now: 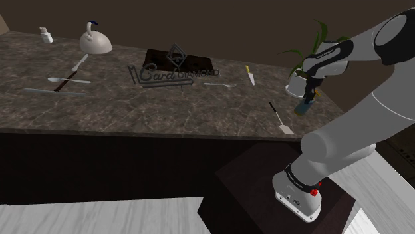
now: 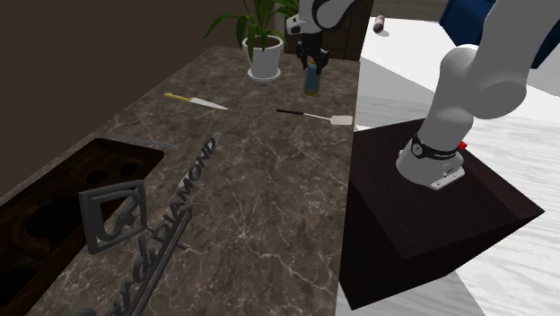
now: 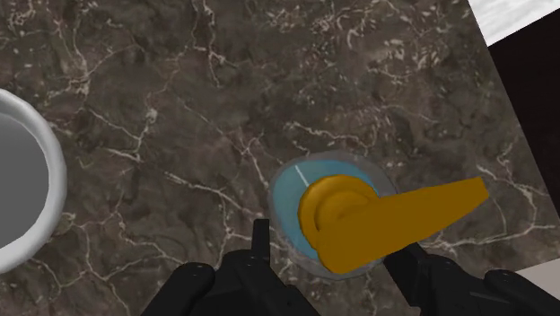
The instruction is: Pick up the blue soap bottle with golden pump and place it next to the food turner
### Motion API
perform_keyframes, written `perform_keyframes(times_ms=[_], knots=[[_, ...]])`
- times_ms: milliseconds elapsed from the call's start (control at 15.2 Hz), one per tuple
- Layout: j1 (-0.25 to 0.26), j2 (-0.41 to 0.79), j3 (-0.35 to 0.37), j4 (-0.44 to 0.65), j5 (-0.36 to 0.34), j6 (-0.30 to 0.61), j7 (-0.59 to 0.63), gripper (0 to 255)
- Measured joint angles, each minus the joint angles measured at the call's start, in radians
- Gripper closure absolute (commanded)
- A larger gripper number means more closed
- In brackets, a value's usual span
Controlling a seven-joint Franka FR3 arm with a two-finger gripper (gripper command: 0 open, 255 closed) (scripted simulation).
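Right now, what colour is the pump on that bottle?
Golden yellow pump, atop a pale blue bottle; the wrist view shows it best.

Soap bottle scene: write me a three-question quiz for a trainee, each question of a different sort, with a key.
1. True or false: the gripper hangs right above the soap bottle.
2. The bottle's pump is: A golden, B white, C red.
3. Name the black-handled tool that lies on the counter near the bottle.

Key: 1 true. 2 A. 3 the turner.
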Motion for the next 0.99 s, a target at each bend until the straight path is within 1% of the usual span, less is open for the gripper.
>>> perform_keyframes(times_ms=[66,132,528,594,792,990], knots=[[0.0,0.0,0.0,0.0,0.0,0.0,0.0,255],[0.0,0.0,0.0,0.0,0.0,0.0,0.0,0],[0.0,0.0,0.0,0.0,0.0,0.0,0.0,0],[0.001,-0.012,0.003,0.003,-0.003,-0.014,0.002,0],[0.012,-0.064,0.021,0.041,-0.007,-0.104,0.011,0],[0.015,-0.082,0.028,0.051,-0.009,-0.133,0.014,0]])
